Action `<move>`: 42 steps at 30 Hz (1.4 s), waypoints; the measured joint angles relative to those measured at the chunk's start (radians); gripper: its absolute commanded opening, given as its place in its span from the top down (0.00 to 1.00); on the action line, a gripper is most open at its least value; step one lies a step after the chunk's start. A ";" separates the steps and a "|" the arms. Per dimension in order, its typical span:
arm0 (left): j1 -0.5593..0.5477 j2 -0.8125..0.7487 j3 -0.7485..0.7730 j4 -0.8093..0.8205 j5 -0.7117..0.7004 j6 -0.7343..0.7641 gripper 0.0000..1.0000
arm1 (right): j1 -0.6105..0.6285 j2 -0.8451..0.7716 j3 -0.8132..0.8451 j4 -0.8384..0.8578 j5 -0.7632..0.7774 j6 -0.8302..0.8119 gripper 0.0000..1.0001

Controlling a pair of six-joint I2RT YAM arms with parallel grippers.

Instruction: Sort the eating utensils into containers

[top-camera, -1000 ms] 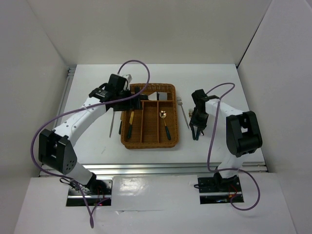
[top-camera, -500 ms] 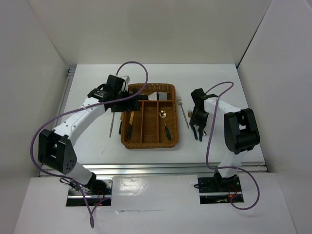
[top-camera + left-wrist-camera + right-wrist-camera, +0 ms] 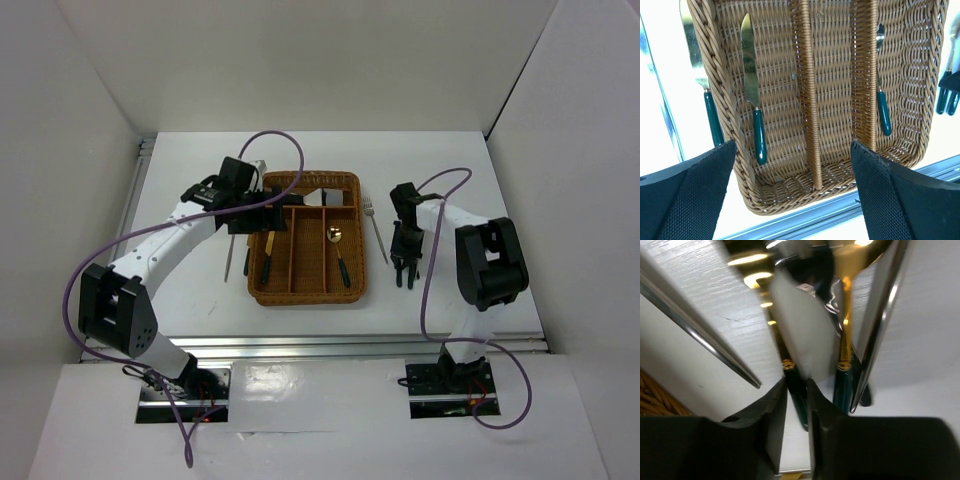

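Observation:
The wicker tray holds a gold knife in its left slot, a gold spoon in its right slot and a wide silver server in the crosswise slot. My left gripper hovers open and empty over the tray's far left end. In the left wrist view the knife and spoon lie below it. My right gripper is down on the table right of the tray. Its fingers pinch a green-handled utensil.
A silver fork lies on the table between the tray and my right gripper. A silver knife and a green-handled utensil lie left of the tray. More green-handled and silver utensils lie packed beside my right fingers.
My left gripper has stayed almost still over the tray's far end. My right arm has barely moved, with the gripper staying low on the table.

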 measured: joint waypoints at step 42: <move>0.586 -0.104 -0.195 0.055 0.207 0.053 0.00 | 0.539 0.225 0.599 -0.238 -0.057 0.129 1.00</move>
